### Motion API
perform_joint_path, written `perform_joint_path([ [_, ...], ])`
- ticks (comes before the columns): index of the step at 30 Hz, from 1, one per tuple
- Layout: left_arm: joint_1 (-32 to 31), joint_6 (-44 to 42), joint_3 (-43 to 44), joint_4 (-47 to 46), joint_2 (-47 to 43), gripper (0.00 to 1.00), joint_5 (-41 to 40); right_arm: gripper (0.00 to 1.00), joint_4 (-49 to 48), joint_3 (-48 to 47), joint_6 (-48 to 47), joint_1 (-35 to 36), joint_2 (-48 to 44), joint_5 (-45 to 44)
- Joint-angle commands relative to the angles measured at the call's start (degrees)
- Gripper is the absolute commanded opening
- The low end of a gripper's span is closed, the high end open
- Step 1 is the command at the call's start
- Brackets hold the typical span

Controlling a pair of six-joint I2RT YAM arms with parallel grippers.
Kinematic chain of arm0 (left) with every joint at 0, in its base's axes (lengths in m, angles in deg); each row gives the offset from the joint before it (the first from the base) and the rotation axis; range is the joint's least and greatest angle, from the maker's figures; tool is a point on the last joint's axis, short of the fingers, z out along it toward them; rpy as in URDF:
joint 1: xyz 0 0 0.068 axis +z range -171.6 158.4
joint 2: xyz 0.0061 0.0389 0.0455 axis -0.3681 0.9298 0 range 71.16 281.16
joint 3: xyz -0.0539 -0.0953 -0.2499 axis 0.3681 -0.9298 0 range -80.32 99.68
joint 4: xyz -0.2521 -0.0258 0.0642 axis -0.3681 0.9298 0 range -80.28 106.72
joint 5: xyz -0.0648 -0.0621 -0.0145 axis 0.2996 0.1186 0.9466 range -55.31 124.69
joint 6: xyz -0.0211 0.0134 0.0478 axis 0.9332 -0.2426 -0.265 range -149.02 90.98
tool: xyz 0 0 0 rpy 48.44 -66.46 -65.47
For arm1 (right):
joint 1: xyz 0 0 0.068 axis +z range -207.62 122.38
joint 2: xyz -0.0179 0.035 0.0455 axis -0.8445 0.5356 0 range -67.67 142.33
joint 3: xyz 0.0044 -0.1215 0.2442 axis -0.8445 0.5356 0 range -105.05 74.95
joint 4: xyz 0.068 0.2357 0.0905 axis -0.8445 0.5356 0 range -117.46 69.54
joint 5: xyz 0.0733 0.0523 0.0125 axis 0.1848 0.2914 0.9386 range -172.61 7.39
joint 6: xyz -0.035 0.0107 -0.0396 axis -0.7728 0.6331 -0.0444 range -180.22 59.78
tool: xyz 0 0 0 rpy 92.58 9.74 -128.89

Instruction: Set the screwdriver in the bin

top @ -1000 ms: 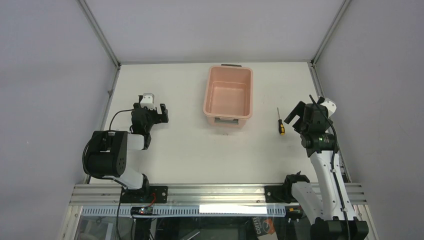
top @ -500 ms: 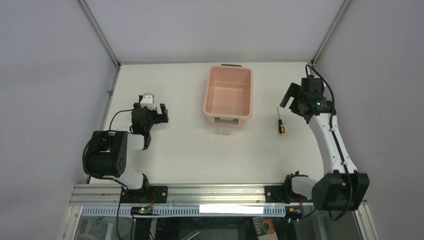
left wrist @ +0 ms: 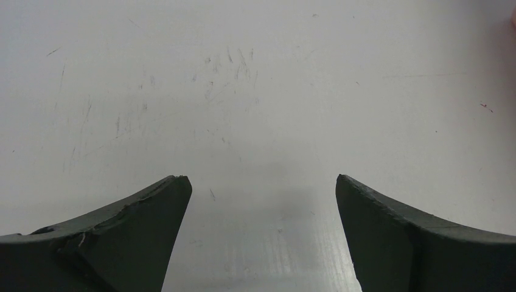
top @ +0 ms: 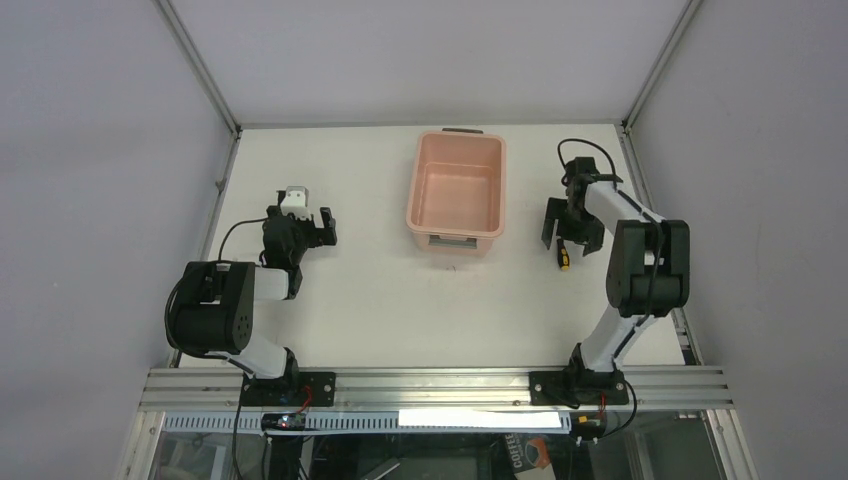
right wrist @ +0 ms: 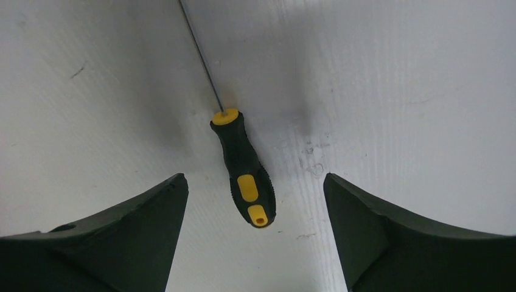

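Two wide open: left gripper (left wrist: 261, 179), right gripper (right wrist: 254, 179) | right straddles slim yellow-black-handled screwdriver (right wrist: 243, 161) | salmon-pink plastic bin (top: 456, 190) at its 9 o'clock

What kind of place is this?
Probably a robot lab's test bench: a left arm and right arm bolted to a metal rail, a white table walled by grey panels, just a bin and screwdriver.
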Motion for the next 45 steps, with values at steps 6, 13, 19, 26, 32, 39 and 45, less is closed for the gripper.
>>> perform_joint_path([
  [6, -0.23, 1.17, -0.35, -1.19, -1.77, 0.99, 1.09, 0.21, 1.21, -0.37, -2.52, -0.18, 4.62, 2.51],
  [13, -0.27, 1.17, -0.34, -1.19, -1.72, 0.99, 1.07, 0.0, 3.37, -2.75, -3.48, -0.16, 1.74, 2.55],
  [19, -0.27, 1.17, -0.41, -1.19, -1.72, 0.99, 1.12, 0.0, 9.3, -8.88, -2.36, -0.16, -3.06, 0.36],
  [26, -0.26, 1.17, -0.41, -1.2, -1.72, 0.99, 1.09, 0.0, 19.78, -19.78, 1.37, -0.17, -6.93, 4.09],
  [32, -0.29, 1.17, -0.38, -1.26, -1.75, 0.99, 1.07, 0.01, 28.55, -32.6, 5.26, 4.5, -5.68, 6.56],
  [39, -0.19, 1.17, -0.34, -1.2, -1.71, 0.99, 1.11, 0.1, 28.67, -43.58, 10.82, 17.94, -0.08, 9.0],
  [45, -0.23, 1.17, -0.4, -1.22, -1.73, 0.99, 1.07, 0.14, 24.22, -49.15, 16.83, 25.32, 9.08, 8.53],
])
